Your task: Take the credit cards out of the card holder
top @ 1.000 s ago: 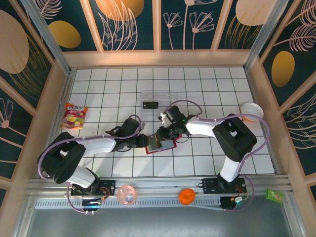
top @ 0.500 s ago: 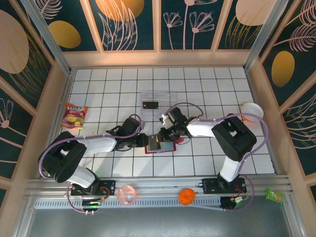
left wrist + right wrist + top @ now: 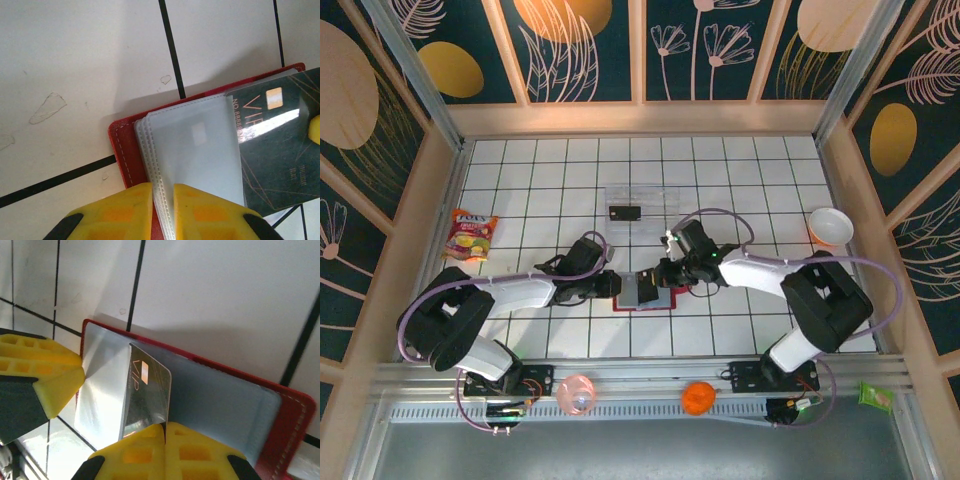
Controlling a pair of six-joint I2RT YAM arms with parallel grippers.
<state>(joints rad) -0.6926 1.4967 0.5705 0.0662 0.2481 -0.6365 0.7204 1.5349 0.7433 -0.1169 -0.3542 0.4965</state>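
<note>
Red card holder (image 3: 658, 298) lies open mid-table: left gripper (image 3: 162, 192) pinches its clear pockets (image 3: 200, 150), right gripper (image 3: 165, 427) clamps a dark card (image 3: 146, 390), half out, not free yet. Beyond, the clear tray (image 3: 655, 195) holds one dark piece (image 3: 624, 212), probably a card already out.

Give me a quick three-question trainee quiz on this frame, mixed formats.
1. True or false: the right gripper is shut on the VIP card.
2. What does the left gripper pinch? A) nothing B) the card holder C) the VIP card
3. Short answer: what lies in the clear tray?
Key: 1 true; 2 B; 3 a dark card.
</note>
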